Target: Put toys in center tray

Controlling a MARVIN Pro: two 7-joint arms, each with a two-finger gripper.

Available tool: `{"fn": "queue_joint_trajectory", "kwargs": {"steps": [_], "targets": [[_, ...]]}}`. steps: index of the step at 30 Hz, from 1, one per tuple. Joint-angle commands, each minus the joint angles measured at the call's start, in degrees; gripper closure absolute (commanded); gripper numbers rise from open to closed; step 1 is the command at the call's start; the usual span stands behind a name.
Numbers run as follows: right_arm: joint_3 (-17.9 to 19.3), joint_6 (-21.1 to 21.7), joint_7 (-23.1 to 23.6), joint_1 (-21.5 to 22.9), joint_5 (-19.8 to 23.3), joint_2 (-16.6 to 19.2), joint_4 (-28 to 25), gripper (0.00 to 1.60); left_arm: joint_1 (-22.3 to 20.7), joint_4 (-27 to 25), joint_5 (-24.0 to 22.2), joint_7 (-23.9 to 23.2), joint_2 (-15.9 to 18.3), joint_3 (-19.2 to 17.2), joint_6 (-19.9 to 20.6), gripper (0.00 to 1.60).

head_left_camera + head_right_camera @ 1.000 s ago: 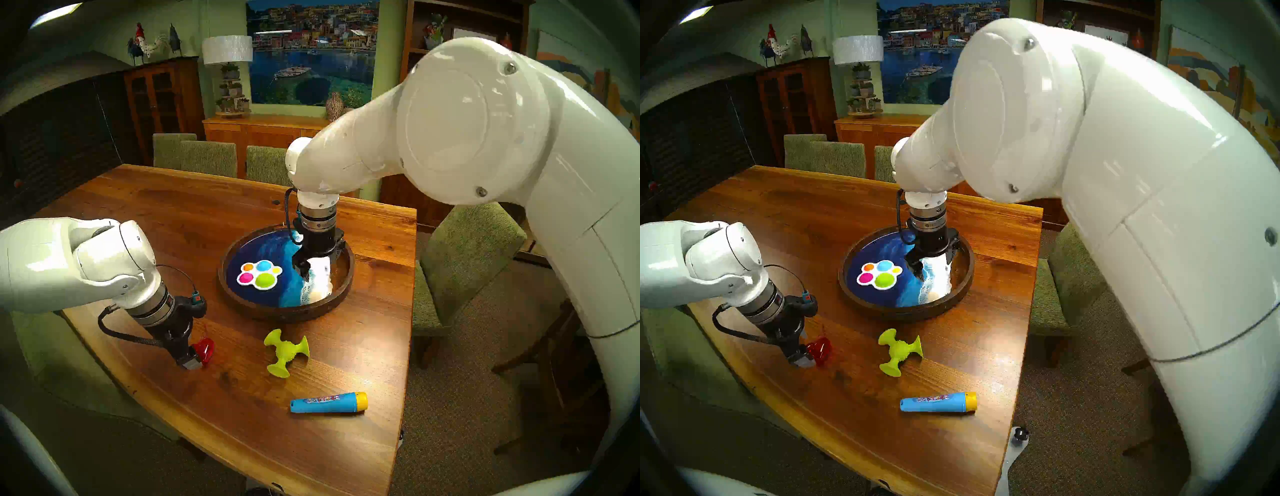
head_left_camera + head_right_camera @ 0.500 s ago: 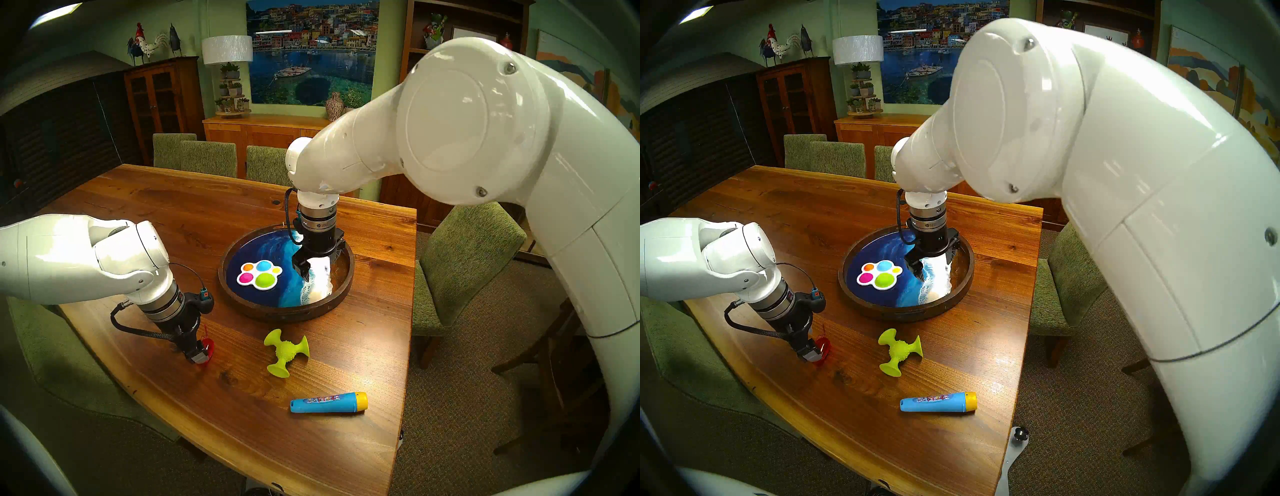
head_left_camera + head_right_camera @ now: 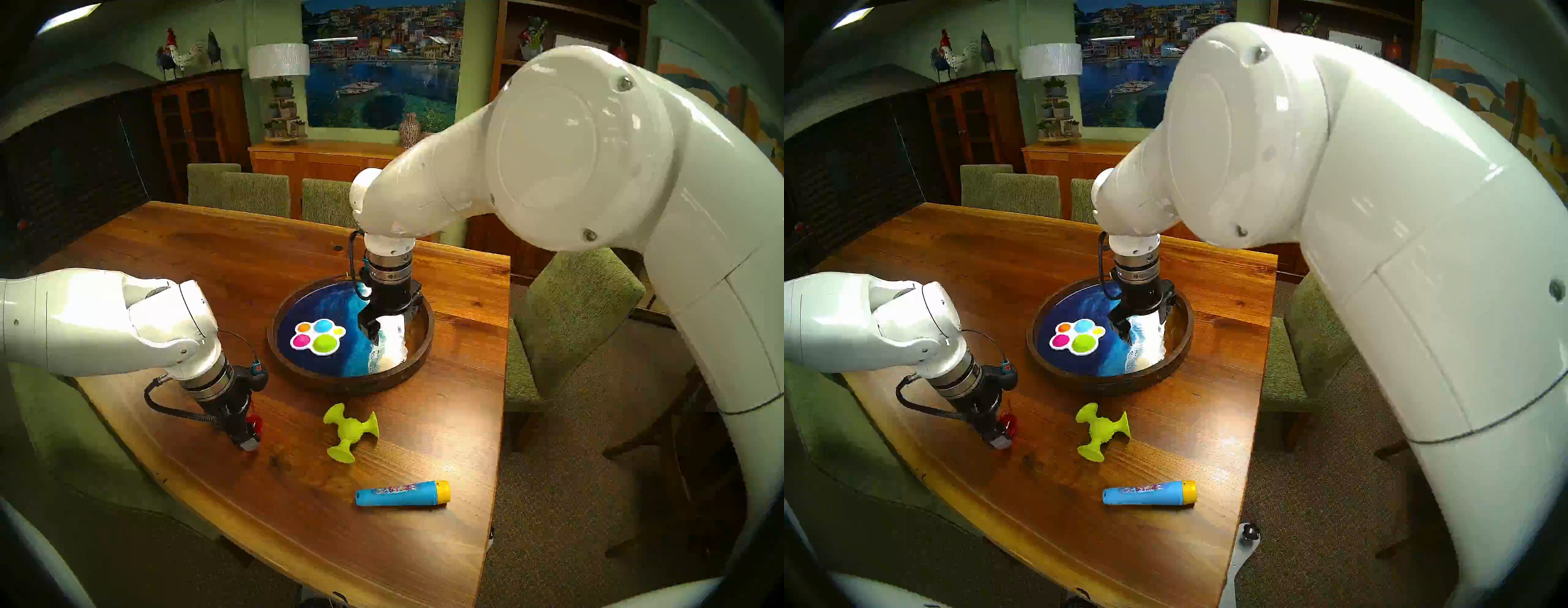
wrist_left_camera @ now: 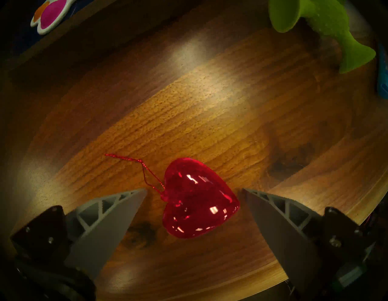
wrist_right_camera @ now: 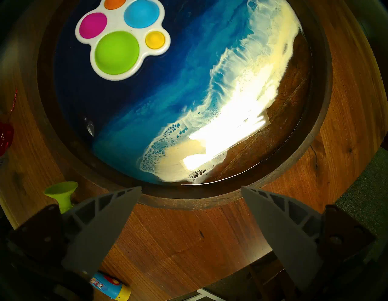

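Observation:
A red translucent heart (image 4: 197, 199) with a thin red string lies on the wooden table, between the open fingers of my left gripper (image 4: 194, 189); neither finger touches it. In the head view the left gripper (image 3: 250, 437) hides most of the heart (image 3: 256, 422). The round dark-rimmed tray (image 3: 339, 384) with its blue wave bottom holds the white paw pad (image 3: 318, 336). My right gripper (image 3: 390, 329) hangs open and empty over the tray's right half. The lime-green suction toy (image 3: 350, 431) and the blue tube with yellow cap (image 3: 403, 494) lie on the table in front of the tray.
Green upholstered chairs (image 3: 568, 314) stand at the table's right side and far end. The table's curved near edge (image 3: 237, 505) runs close behind the left gripper. My right arm's big white elbow (image 3: 572, 144) fills the upper right of the head views.
My left gripper has moved right and down over the red heart, which now sits between its fingers. The right arm and the other toys have not moved.

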Motion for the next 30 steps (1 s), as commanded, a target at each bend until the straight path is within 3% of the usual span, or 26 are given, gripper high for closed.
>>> {"fn": "queue_joint_trajectory", "kwargs": {"steps": [1, 2, 3, 7, 13, 26, 30], "targets": [[0.05, -0.05, 0.13, 1.84, -0.05, 0.34, 1.04, 0.0, -0.12, -0.13, -0.6, 1.04, -0.51, -0.85, 0.08, 0.12], [0.05, -0.05, 0.13, 1.84, -0.06, 0.35, 1.04, 0.0, -0.1, -0.15, -0.63, 1.14, -0.43, -0.78, 0.06, 0.21], [0.05, -0.05, 0.13, 1.84, -0.06, 0.35, 1.04, 0.0, -0.07, -0.17, -0.68, 1.25, -0.36, -0.72, 0.05, 0.45], [0.05, -0.05, 0.13, 1.84, -0.06, 0.35, 1.04, 0.0, 0.16, -0.12, -0.86, 1.52, -0.18, -0.49, -0.17, 0.86], [0.05, -0.05, 0.13, 1.84, -0.06, 0.35, 1.04, 0.0, 0.26, -0.14, -1.0, 1.69, -0.04, -0.31, -0.42, 0.99], [0.05, -0.05, 0.12, 1.83, -0.05, 0.34, 1.03, 0.0, -0.77, -0.74, -1.37, 1.69, 0.3, -0.56, -0.42, 0.97], [0.04, -0.05, 0.1, 1.82, -0.03, 0.34, 1.03, 0.0, -2.03, -1.59, -1.33, 1.44, 0.86, -1.01, 0.02, 1.07]]}}
